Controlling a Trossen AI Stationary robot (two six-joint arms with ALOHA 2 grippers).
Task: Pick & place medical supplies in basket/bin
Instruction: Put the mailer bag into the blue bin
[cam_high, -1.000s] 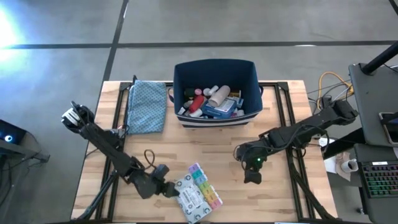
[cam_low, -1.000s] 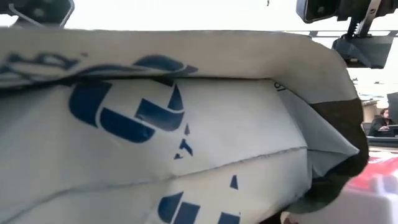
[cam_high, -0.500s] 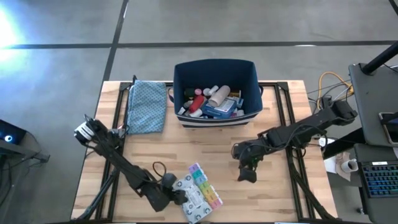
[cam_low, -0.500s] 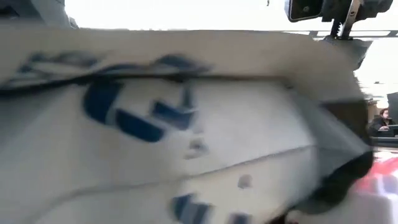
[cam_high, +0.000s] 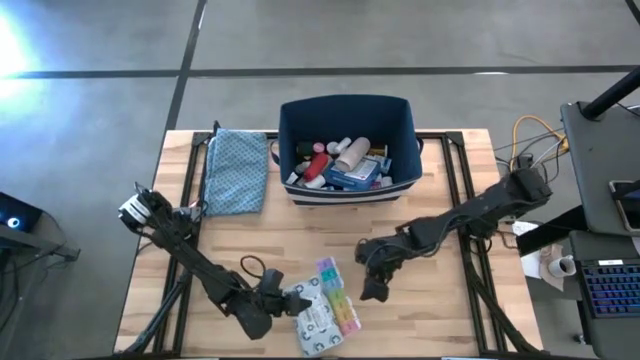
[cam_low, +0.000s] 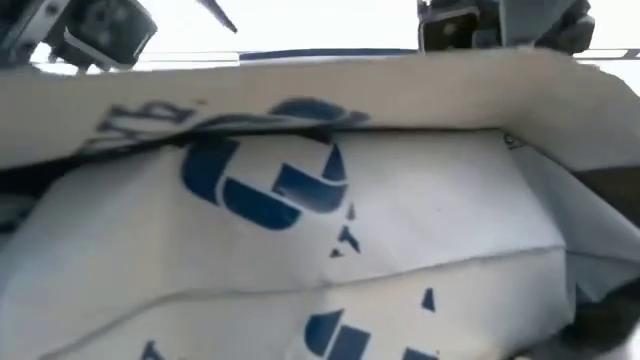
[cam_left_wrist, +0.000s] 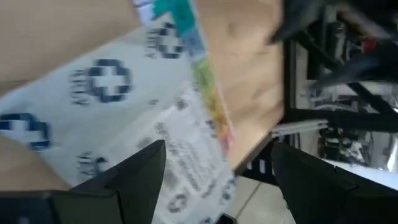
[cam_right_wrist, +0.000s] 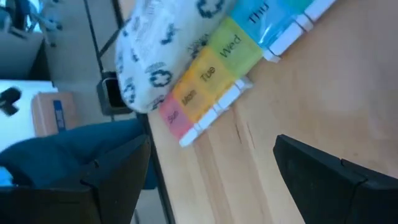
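From above, my wooden table (cam_high: 300, 240) sits on grey floor; one navy bin (cam_high: 347, 147) of supplies stands far beyond my left gripper (cam_high: 283, 303), open against one white packet (cam_high: 318, 322) and one pill organiser (cam_high: 336, 296). Right wrist view: my right gripper (cam_high: 372, 288) gapes beside that organiser (cam_right_wrist: 214, 68).

A white packet (cam_high: 315, 318) printed with blue crosses lies against a rainbow-coloured pill organiser (cam_high: 338, 296); the bin (cam_high: 347, 115) is navy.
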